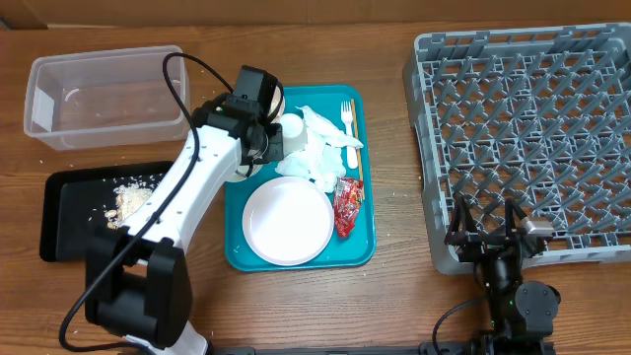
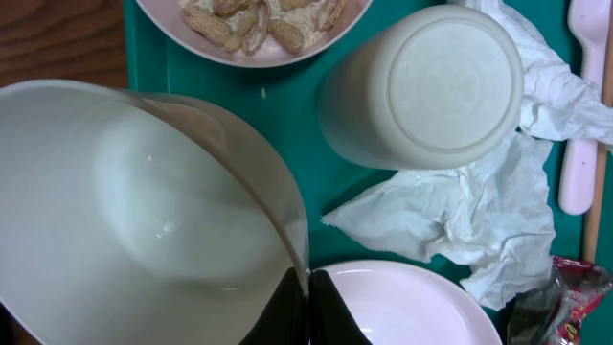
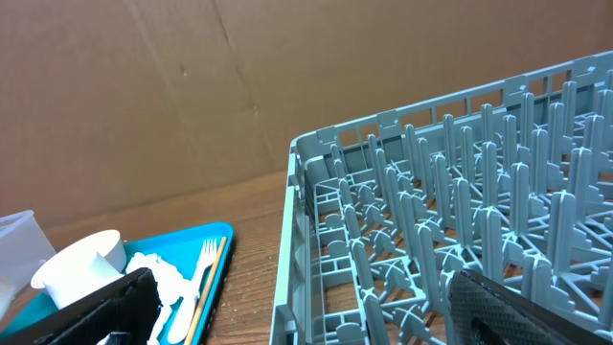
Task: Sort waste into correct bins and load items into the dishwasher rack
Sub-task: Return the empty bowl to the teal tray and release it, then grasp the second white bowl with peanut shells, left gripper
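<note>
so the biggest thing here is the dishwasher rack [image 1: 523,128], way over on the robot's right side of the tabletop [image 1: 394,306] and well apart from where the action is. the teal tray [image 1: 357,252] sits in the middle, and the black tray [image 1: 59,222] with scraps in it and the clear tub [image 1: 35,104] are off to the left

on the teal tray there's the big plate [image 1: 288,221] at the near end, a bowl of beige scraps [image 2: 259,19] up at the far left corner, and the small cup [image 2: 431,86] near it with the napkins [image 2: 469,211] right alongside

the left jaws are pinched shut on the rim of the other white bowl [image 2: 144,211], holding it tipped up over the far left part of the teal tray. from the wrist view it looks empty inside, so my guess is it's headed back down onto the teal tray. that's the bit that matters: the rack lies straight across to the right of those jaws, with the whole width of the teal tray in between, so it's a long reach for the left arm

the right jaws are spread wide with nothing in them, hovering just at the rack's near edge. that arm is way nearer the rack, but the bowl's in the other one
</note>
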Controlling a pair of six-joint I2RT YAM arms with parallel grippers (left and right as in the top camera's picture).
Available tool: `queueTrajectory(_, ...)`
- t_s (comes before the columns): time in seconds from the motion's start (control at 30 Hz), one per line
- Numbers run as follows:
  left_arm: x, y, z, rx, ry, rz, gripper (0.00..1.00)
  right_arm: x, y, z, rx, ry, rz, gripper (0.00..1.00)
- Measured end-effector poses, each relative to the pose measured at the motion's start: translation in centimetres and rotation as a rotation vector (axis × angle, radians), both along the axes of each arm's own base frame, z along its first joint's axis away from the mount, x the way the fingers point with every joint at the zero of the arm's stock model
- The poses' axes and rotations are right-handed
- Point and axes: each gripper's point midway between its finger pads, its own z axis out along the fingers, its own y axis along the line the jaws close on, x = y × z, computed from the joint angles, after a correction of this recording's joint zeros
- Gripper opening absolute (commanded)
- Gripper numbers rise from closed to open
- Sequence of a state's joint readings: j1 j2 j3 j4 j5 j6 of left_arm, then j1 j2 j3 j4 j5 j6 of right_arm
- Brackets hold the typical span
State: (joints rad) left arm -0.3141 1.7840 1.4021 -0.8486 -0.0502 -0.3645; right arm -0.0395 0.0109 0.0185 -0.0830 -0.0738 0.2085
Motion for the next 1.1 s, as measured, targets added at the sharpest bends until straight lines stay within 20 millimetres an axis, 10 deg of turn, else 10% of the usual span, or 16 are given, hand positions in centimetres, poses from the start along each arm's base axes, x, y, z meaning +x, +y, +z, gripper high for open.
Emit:
queueTrajectory(0.43,0.1,-2.0,-1.2,0.000,0.004,-0.042,0.17,0.0,0.0,0.0,0.001,0.000,0.000,1.00)
queueTrajectory(0.63,0.1,-2.1,-1.2,-0.001,0.004,-0.041,0.49,0.0,0.0,0.0,0.000,0.000,0.000,1.00)
queueTrajectory(0.83,-0.1,-2.0,-0.9,0.004,0.017,-0.042,0.61,0.0,0.0,0.0,0.000,0.000,0.000,1.00)
queueTrajectory(1.1,4.3,-0.9,9.9,-0.050,-0.138,0.013,0.74,0.0,0.0,0.0,0.001,0.000,0.000,1.00)
